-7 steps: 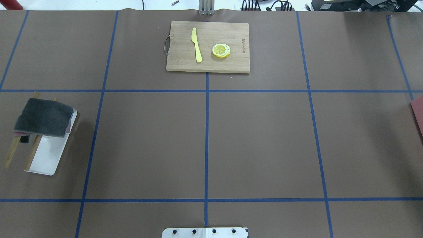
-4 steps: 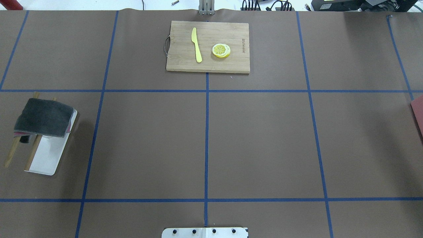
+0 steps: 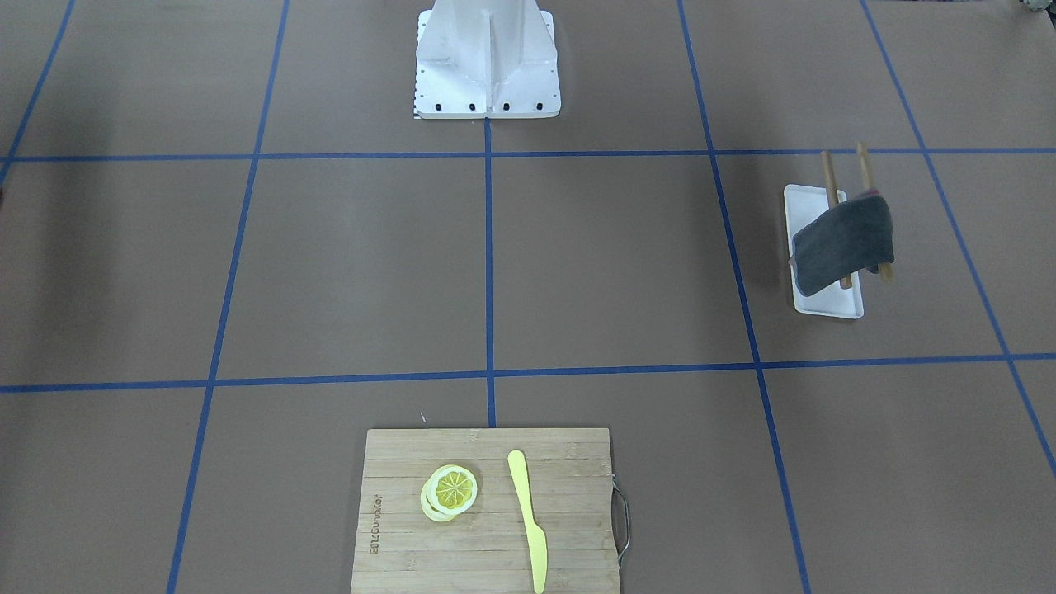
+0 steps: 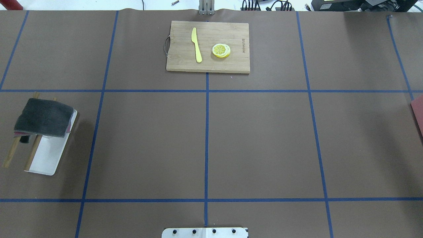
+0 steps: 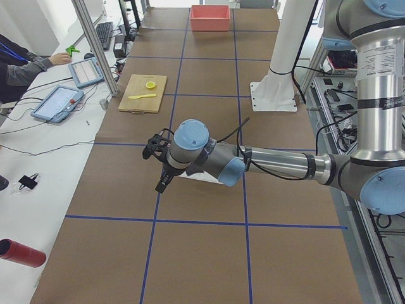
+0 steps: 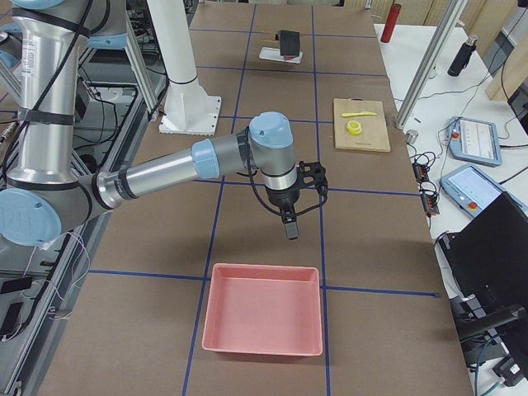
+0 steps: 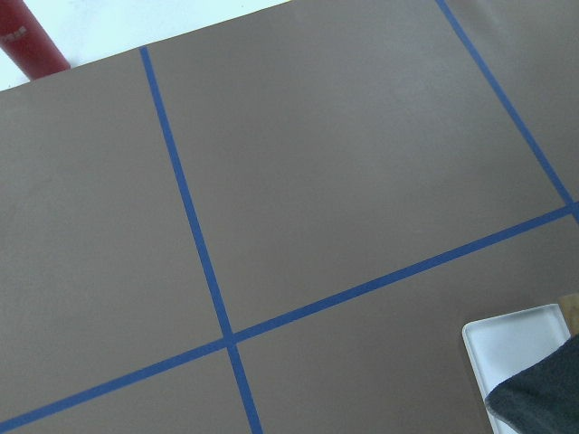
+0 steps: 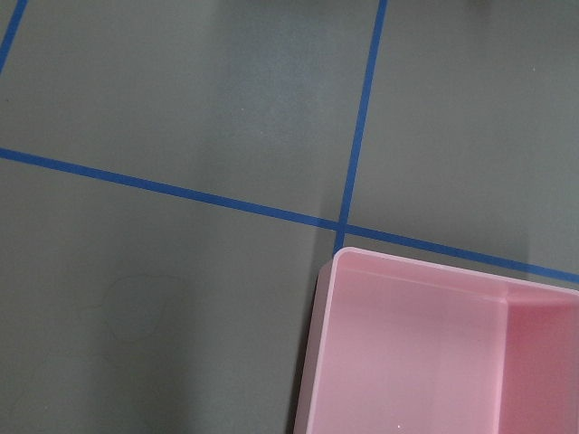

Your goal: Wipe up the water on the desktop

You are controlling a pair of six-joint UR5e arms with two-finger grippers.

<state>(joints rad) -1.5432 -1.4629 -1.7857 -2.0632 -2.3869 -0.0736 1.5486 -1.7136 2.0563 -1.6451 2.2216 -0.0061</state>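
- Desktop (image 4: 264,142): brown sheet under a blue tape grid, filling the room's middle. I can make out no puddle or wet sheen on it in any view. Against the overhead pictures from a second ago, nothing on it has shifted, so I judge the wiping has not begun.
- Left gripper (image 5: 162,183): hangs above the desktop close to the tray, pointing down. It holds nothing, but it shows only from the table's end, so I cannot tell how wide its jaws stand.
- Right gripper (image 6: 290,229): hovers just beyond the pink bin. It too is empty, and with the same trouble I cannot tell how wide its jaws stand.
- Pink bin (image 6: 262,309): sits at the robot's right end, nothing inside.
- Cutting board (image 4: 231,62): lies at the far edge and carries a yellow knife (image 4: 196,44) and lemon slices (image 4: 221,50).
- White tray (image 4: 49,155): sits on the robot's left, with two wooden rails (image 4: 10,155) slanting over it.
- Dark grey cloth (image 4: 44,117): draped over those rails, untouched (presumably the wiper, to be fetched first).
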